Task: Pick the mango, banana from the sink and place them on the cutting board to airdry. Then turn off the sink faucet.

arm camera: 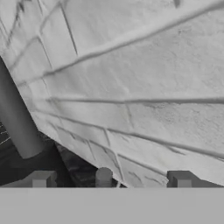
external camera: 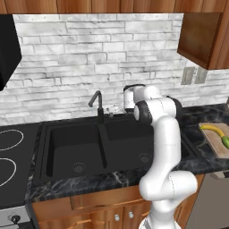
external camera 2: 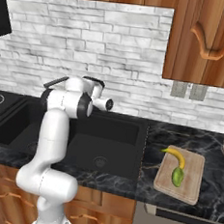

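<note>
The hand (arm camera: 109,179) stands with its two fingertips (arm camera: 42,178) set wide apart and nothing between them, pointed at the white stone-tile backsplash (arm camera: 144,78) just behind the sink. A small dark stub rises between the tips; whether that is the lever handle I cannot tell. To one side in the hand view runs a dark grey post, most likely the stem of the sink faucet (external camera: 96,102). From the left base view the hand sits just beside the faucet's base, at the back edge of the black double-basin sink (external camera: 76,147), whose basins look bare of fruit.

Well off to the robot's right on the dark marble counter (external camera 2: 179,140) lies the cutting board (external camera 2: 190,182), carrying the banana (external camera 2: 175,155) and, touching its lower end, the mango (external camera 2: 177,176).

With both fruits on the board, the step in hand is judged to be shutting off the faucet. The next move calls for bringing the spread fingers onto the thin lever at the faucet's base and pushing it to its off position.
</note>
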Tool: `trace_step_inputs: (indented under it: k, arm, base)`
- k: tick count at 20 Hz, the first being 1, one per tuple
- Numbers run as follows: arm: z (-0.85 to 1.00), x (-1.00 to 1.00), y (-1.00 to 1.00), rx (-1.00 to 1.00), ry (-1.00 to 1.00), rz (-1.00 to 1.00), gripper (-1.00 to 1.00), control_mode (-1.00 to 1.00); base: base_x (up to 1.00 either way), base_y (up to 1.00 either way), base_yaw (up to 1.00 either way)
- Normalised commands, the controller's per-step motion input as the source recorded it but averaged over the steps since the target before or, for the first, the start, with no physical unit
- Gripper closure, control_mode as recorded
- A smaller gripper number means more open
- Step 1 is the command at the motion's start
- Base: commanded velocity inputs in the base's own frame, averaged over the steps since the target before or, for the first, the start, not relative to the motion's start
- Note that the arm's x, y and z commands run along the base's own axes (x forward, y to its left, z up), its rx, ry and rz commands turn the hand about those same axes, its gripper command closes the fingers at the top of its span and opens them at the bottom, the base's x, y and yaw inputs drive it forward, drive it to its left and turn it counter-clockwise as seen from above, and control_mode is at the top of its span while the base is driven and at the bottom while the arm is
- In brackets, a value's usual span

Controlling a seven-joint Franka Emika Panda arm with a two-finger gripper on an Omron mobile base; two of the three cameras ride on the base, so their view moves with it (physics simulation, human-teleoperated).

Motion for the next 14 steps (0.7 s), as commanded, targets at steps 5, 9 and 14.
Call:
trace_step_inputs:
  k: [5, 9, 14]
  arm:
    - [-0.10, 0.33, 1.00, 0.06, 0.09, 0.31, -1.00, -1.00]
    - [-0.02, 0.32, 0.92, 0.07, 0.09, 0.34, -1.00, -1.00]
    - [-0.14, 0.15, 0.18, 0.10, 0.02, 0.38, -1.00, -1.00]
  base:
    - [0.00, 0.00, 0.00]
    - [0.00, 0.00, 0.00]
    - [0.00, 0.00, 0.00]
